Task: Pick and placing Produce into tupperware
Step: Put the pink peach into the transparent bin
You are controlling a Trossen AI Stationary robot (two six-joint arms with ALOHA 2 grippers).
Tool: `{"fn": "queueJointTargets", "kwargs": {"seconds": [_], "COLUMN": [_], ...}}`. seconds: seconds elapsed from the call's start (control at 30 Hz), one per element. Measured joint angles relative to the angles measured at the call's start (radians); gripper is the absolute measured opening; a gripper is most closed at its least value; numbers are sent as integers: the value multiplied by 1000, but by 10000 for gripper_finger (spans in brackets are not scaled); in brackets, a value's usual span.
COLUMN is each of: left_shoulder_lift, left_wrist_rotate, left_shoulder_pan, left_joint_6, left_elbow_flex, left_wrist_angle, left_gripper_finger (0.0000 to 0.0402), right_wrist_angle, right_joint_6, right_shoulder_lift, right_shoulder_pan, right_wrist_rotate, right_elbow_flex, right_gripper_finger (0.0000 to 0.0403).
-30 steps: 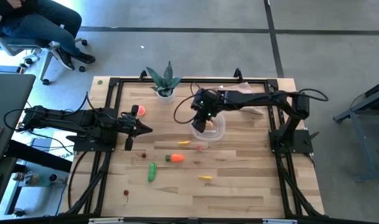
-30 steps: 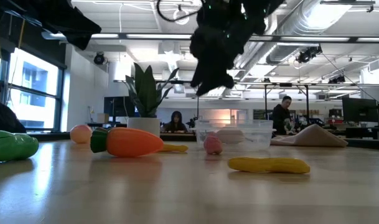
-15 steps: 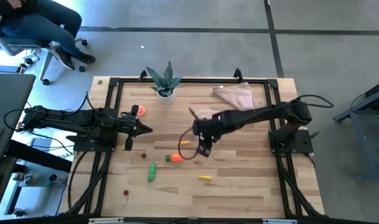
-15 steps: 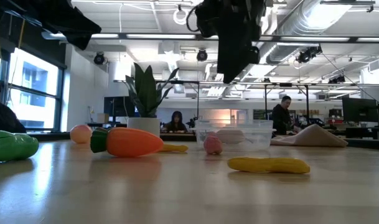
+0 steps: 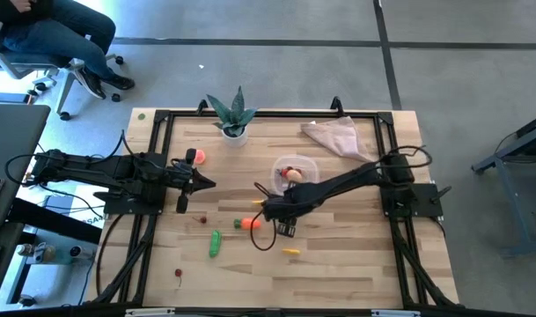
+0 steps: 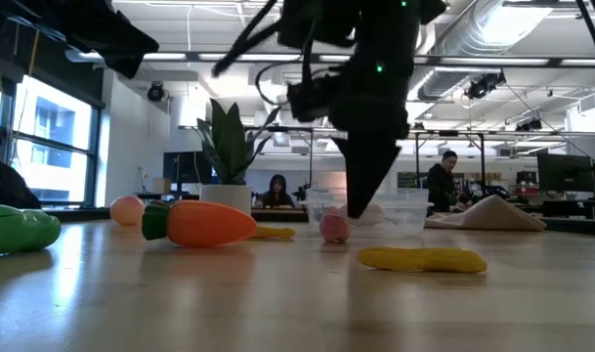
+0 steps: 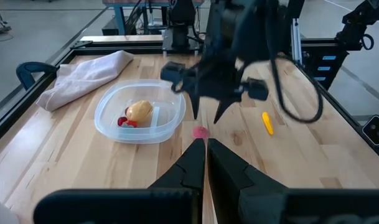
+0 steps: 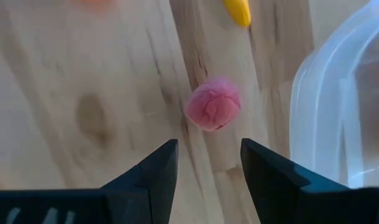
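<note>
Right hand (image 8: 205,163), having left the square clear plastic tupperware (image 5: 304,166) (potato inside), is hovering open and empty over a small pink berry (image 8: 213,104), lining up the next pick.

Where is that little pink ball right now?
The pink ball lies on the wooden table beside the clear tub, just ahead of the right gripper's open fingers.

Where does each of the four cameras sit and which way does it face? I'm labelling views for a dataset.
High: overhead, straight down; both arms, tupperware.
Low: table height, level across; right arm, carrot.
Left wrist: on the left arm, facing the tupperware; shut left gripper.
Right wrist: on the right arm, facing down; open right gripper.
Both wrist views share the pink piece.
</note>
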Motion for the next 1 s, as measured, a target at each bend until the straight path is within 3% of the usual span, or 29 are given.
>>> {"fn": "queueJointTargets", "kwargs": {"seconds": [0.53, 1.0], "left_shoulder_lift": [0, 0], "left_wrist_rotate": [0, 0], "left_shoulder_pan": [0, 0], "left_joint_6": [0, 0], "left_elbow_flex": [0, 0], "left_wrist_angle": [0, 0], "left_gripper_finger": [7, 7], "right_wrist_angle": [66, 114], "right_joint_6": [-27, -33], "right_shoulder_lift": [26, 32], "right_shoulder_pan": [-14, -57], "right_wrist_rotate": [25, -47], "right_elbow_flex": [0, 0], "right_gripper_finger": [168, 168]}}
